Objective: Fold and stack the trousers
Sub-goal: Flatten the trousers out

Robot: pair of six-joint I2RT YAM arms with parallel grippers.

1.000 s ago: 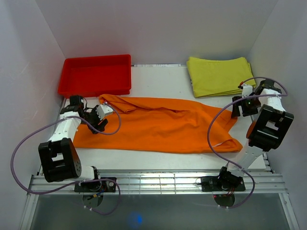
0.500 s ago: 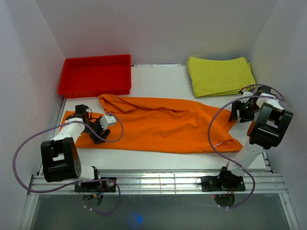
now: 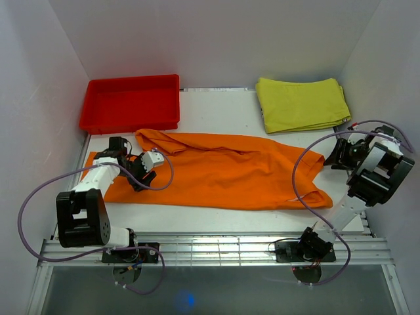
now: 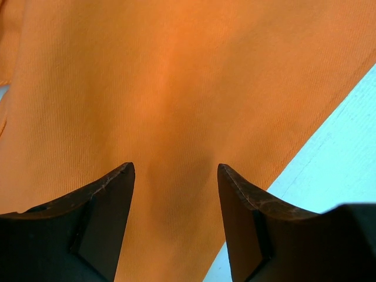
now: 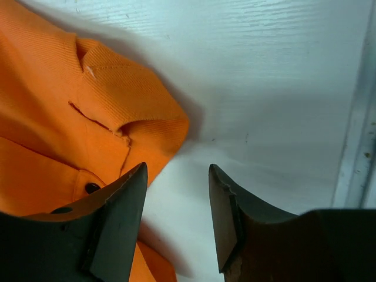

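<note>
At the far left stands the red tray (image 3: 129, 102). Nearer to me, my left claw (image 4: 175, 167) hangs low over the leg end of the trousers (image 3: 223, 170), jaws apart, with flat orange fabric showing between them and nothing pinched. The trousers lie spread across the middle of the table (image 3: 216, 105), reaching nearly from side to side, flat but for a rumpled fold at their far left corner. Beyond them, at the far right, lies the folded yellow-green cloth (image 3: 300, 103). My right claw (image 5: 176, 167) sits low at the waist end, jaws apart over bare table. The buttoned waistband corner lies just beside one finger, not between the two, so this claw grasps nothing. I judge this to be the opening of the first fold, with both claws seeking a hold at opposite ends. Next, each must get cloth between its jaws. The right one needs to shift onto the waistband corner. Then both must clench and carry one end over the other.
</note>
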